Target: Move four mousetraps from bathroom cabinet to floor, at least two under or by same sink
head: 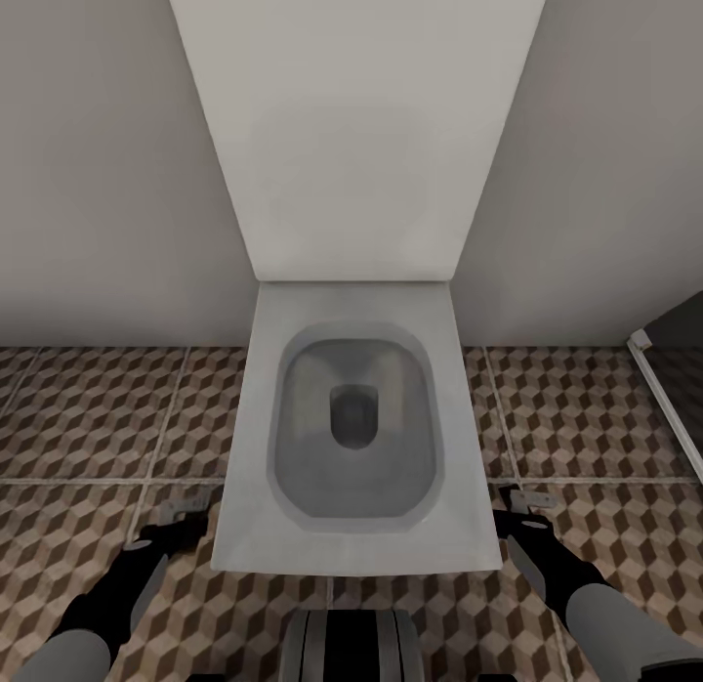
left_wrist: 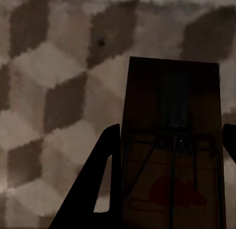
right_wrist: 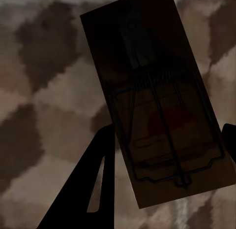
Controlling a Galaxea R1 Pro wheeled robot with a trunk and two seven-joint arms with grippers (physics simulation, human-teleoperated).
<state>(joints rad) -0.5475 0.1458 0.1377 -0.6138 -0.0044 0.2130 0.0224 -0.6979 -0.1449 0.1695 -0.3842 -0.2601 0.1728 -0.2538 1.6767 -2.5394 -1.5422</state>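
In the left wrist view a dark-brown mousetrap [left_wrist: 172, 155] with wire parts sits between the two dark fingers [left_wrist: 98, 189] of my left gripper [left_wrist: 171, 135], which is shut on it above the cube-patterned bathroom floor [left_wrist: 49, 91]. My right gripper [right_wrist: 167, 135] is likewise shut on a second mousetrap [right_wrist: 157, 106], which lies tilted between its fingers [right_wrist: 93, 184]. From the head view, the left gripper [head: 181, 514] hangs low at the left of a white toilet [head: 353, 438], and the right gripper [head: 522, 501] at its right. The cabinet and the sink are out of view.
The toilet stands straight ahead against a pale wall [head: 107, 174], a tall white panel rising behind its bowl. A white-framed dark panel [head: 669, 389] stands at the far right. Patterned floor tiles [head: 88, 418] lie open on both sides of the toilet. My trunk [head: 351, 643] is at the bottom.
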